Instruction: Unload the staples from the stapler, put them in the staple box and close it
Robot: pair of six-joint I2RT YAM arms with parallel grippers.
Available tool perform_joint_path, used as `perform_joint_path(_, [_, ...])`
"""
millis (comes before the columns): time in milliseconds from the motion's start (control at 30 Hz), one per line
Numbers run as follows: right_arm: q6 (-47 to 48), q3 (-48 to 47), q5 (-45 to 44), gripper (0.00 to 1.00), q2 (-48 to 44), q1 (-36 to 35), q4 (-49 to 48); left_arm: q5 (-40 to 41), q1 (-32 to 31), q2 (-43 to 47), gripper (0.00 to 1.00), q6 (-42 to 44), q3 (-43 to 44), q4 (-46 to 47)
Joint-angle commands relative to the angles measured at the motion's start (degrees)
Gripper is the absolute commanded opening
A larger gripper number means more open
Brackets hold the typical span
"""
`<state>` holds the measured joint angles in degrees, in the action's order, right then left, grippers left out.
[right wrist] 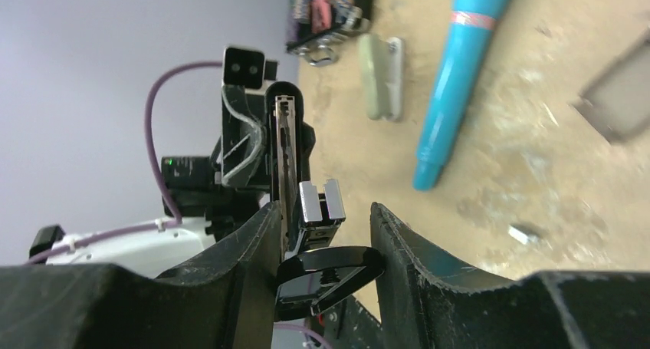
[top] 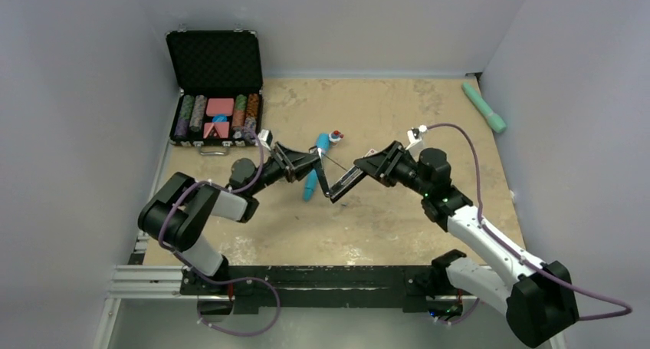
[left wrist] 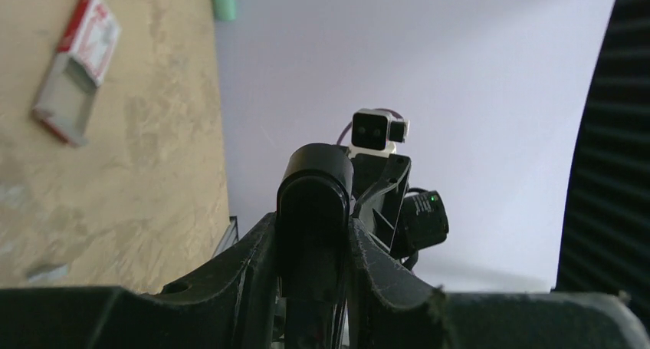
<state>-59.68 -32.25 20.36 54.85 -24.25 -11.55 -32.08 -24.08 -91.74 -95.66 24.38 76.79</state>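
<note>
The black stapler (top: 331, 186) hangs opened in a V above the table, held between both grippers. My left gripper (top: 313, 163) is shut on its left arm. In the left wrist view my gripper (left wrist: 314, 230) clamps that rounded black stapler body (left wrist: 314, 188) between both fingers. My right gripper (top: 362, 167) is shut on the other arm. In the right wrist view my gripper (right wrist: 322, 230) grips the stapler (right wrist: 326, 268) at its glossy black end, and the metal staple channel (right wrist: 285, 157) runs away from it. A small silvery piece (right wrist: 525, 232) lies on the table.
A blue marker (top: 314, 172) lies under the stapler. A red-and-white staple box (top: 335, 136) lies beyond it, open in the left wrist view (left wrist: 77, 65). An open black poker-chip case (top: 218, 96) stands at the back left. A green tube (top: 484, 107) lies at the back right.
</note>
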Motion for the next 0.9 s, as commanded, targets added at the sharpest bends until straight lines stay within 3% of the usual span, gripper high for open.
perform_joint_path(0, [-3.1, 3.9, -10.5, 0.0, 1.9, 1.7, 2.3, 11.3, 0.6, -2.7, 0.0, -11.3, -5.7, 4.8])
perform_joint_path(133, [-6.3, 2.8, -13.9, 0.0, 5.8, 1.7, 7.8, 11.6, 0.6, -5.2, 0.0, -11.8, -9.4, 4.9])
perform_joint_path(333, [-12.5, 3.1, -17.1, 0.0, 9.4, 1.8, 13.3, 18.4, 0.6, -3.5, 0.0, -14.0, -17.8, 3.9])
perform_joint_path(600, [-19.4, 2.1, -19.9, 0.0, 11.5, 1.9, 20.4, 22.3, 0.1, 6.6, 0.0, -14.0, -18.7, -9.8])
perform_joint_path(700, [-20.6, -0.4, -20.3, 0.0, 13.0, 1.9, 25.4, 24.9, 0.1, 16.1, 0.0, -12.6, -18.9, -23.2])
perform_joint_path(767, [-21.3, -2.8, -20.3, 0.0, 15.0, 2.0, 30.1, 27.6, 0.1, 26.0, 0.0, -12.1, -18.2, -37.6])
perform_joint_path(800, [-21.6, -3.8, -20.3, 0.0, 16.5, 2.0, 32.6, 28.3, 0.1, 31.8, 0.0, -12.1, -16.5, -47.1])
perform_joint_path(867, [-20.0, -5.6, -17.8, 0.0, 21.1, 1.9, 35.1, 33.5, 0.1, 45.0, 0.0, -10.7, -9.0, -74.8])
